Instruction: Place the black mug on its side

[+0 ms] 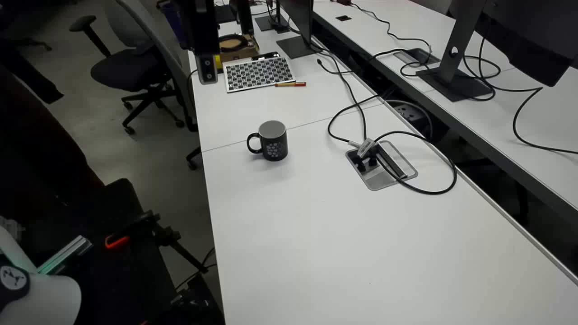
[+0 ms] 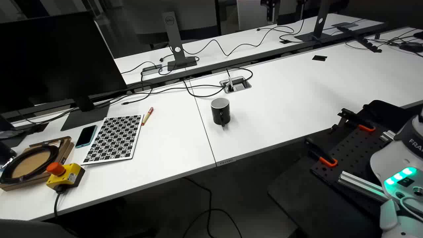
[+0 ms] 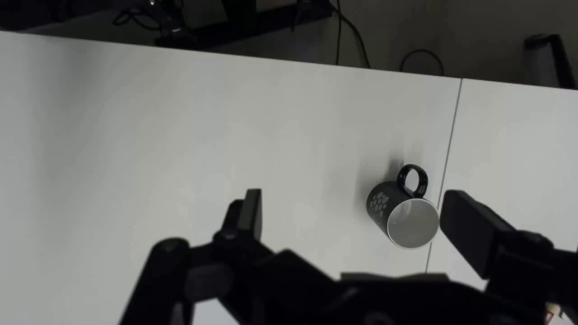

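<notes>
Wrist view, nearest the lens: black two-finger gripper (image 3: 354, 214) across the lower frame, its fingers (image 3: 250, 214) spread wide and grasping nothing. Beyond them, right of centre: black cylindrical mug (image 3: 397, 211) with a loop handle (image 3: 423, 183), pale grey interior and grey dotted print. In this view it falls between the fingers, close to the fingertip at right. It stands on a smooth white tabletop (image 3: 216, 126), just beside a thin dark seam (image 3: 451, 131).

Mug upright in both exterior views, opening up, apart from the fingers; not yet on its side. In an exterior view the handle points to frame left, and a grey metal-framed socket panel (image 1: 381, 182) with looped black cable (image 1: 431, 193) lies right of the mug.

In an exterior view, near to far: lower right, teal-lit white robot arm (image 2: 383, 160). Lower left, yellow box (image 2: 71, 176) with orange-red push button (image 2: 55, 169), just beside a shallow brown cardboard box (image 2: 21, 186). Next, dark phone with blue-green edge (image 2: 86, 135), black-and-white checkered board (image 2: 114, 140), red-and-yellow pen (image 2: 147, 116). Behind, upper left, large black monitor (image 2: 59, 62). Farthest, second white tabletop (image 2: 231, 48) bearing a dark grey monitor stand (image 2: 173, 31).
</notes>
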Available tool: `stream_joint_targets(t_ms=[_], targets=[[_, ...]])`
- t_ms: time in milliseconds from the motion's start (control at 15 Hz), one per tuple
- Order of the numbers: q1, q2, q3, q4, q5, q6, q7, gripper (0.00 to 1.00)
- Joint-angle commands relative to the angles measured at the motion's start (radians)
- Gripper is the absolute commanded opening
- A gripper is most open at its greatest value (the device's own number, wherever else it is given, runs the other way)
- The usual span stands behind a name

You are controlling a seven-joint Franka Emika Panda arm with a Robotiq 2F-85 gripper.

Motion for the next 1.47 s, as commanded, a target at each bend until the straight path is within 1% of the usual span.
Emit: stream_joint_targets(t_ms=[0, 133, 267, 533, 667, 733, 1133, 1400], targets=[[-0.004, 0.0, 0.003, 0.001, 0.001, -0.002, -0.001, 1.0], [0.0, 0.006, -0.002, 0.005, 0.011, -0.004, -0.019, 1.0], [0.011, 0.022, -0.01, 0.016, 0.025, -0.002, -0.074, 1.0], [0.054, 0.069, -0.009, 0.03, 0.049, 0.004, -0.268, 1.0], [0.075, 0.101, 0.006, 0.041, 0.035, 0.011, -0.33, 1.0], [0.084, 0.119, 0.015, 0.048, 0.03, 0.021, -0.341, 1.0], [0.111, 0.25, 0.083, 0.092, -0.025, 0.164, -0.262, 1.0], [0.12, 0.346, 0.114, 0.144, -0.089, 0.226, -0.203, 1.0]])
